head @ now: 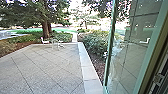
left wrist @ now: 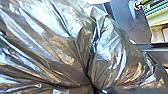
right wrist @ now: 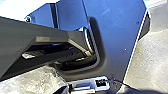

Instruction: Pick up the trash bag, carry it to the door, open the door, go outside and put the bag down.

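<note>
Shiny grey plastic trash bag (left wrist: 57, 37), close by the left wrist; probably light, soft, slippery, best held at its gathered folds (left wrist: 86, 70). Either gripper's opening or hold? Can't tell!

Pale furniture (head: 45, 42) stands on the paved patio (head: 47, 65).

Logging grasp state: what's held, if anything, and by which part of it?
Trash bag, by the bunched plastic where its folds converge, in the left gripper.
</note>
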### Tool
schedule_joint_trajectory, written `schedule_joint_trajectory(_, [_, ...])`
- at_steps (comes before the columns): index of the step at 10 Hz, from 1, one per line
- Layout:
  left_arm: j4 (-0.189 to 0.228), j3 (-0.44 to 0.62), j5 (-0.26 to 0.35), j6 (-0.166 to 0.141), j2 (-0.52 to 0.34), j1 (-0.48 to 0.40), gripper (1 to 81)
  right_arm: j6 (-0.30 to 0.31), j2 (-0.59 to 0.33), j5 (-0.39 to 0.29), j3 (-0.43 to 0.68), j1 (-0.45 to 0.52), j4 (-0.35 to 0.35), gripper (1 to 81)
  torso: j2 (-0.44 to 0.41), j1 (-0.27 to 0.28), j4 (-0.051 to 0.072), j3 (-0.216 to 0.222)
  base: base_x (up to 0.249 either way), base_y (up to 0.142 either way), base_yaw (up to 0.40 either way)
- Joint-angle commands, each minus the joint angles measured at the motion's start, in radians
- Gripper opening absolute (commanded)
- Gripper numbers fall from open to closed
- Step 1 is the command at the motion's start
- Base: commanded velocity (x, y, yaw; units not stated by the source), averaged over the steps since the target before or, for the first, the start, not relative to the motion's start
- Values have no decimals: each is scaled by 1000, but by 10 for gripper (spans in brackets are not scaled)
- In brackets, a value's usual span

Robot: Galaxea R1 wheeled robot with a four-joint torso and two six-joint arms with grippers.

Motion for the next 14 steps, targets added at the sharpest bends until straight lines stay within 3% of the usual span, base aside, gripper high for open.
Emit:
schedule_joint_trajectory(1, [4,3,65,6,-3,-58,10,-3,14,-47,9,43,-7,811,0,0,0,0,132,0,0])
schedule_joint_trajectory(14, [1,3,65,6,-11,-56,10,-4,6,-50,-20,42,-10,811,1,1,0,-1,132,0,0])
